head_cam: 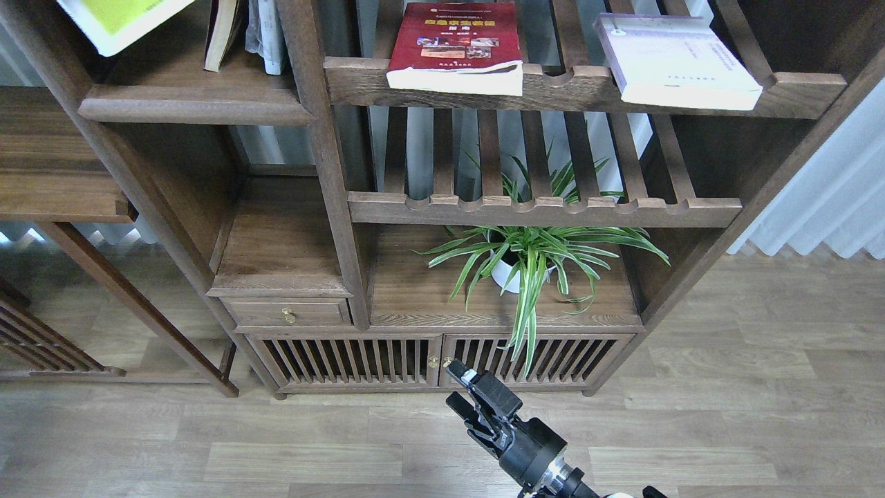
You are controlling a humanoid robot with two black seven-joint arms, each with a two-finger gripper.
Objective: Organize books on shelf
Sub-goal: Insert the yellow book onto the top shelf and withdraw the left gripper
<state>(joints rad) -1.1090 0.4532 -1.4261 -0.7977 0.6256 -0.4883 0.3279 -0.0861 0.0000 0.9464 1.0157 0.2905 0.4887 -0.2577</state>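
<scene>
Only one gripper [458, 387] is seen, low in the centre of the frame on an arm entering from the bottom edge right of centre, so it is taken to be the right one; its two fingers stand wide open with nothing between them, though the gap is dark enough that this is judged rather than plainly read. The left arm is not in view. The dark red book [453, 47] lies flat at the top centre on the upper slatted rack [795, 90], its page edge overhanging the notched front rail, and the pale lavender-white book [677, 61] lies flat on the same rack at the upper right, also jutting past the rail. The yellow-green book [114, 19] is seen tilted at the upper left corner, above the solid plank shelf [193, 104], where other upright volumes [245, 31] stand. The step in hand appears to be the placing of the yellow-green book, held by the left gripper out of view. It would be done well if the yellow-green book were put in place on the shelf at the upper left. Yellow Chinese characters are printed on the red cover but cannot be read; no brand is visible.
</scene>
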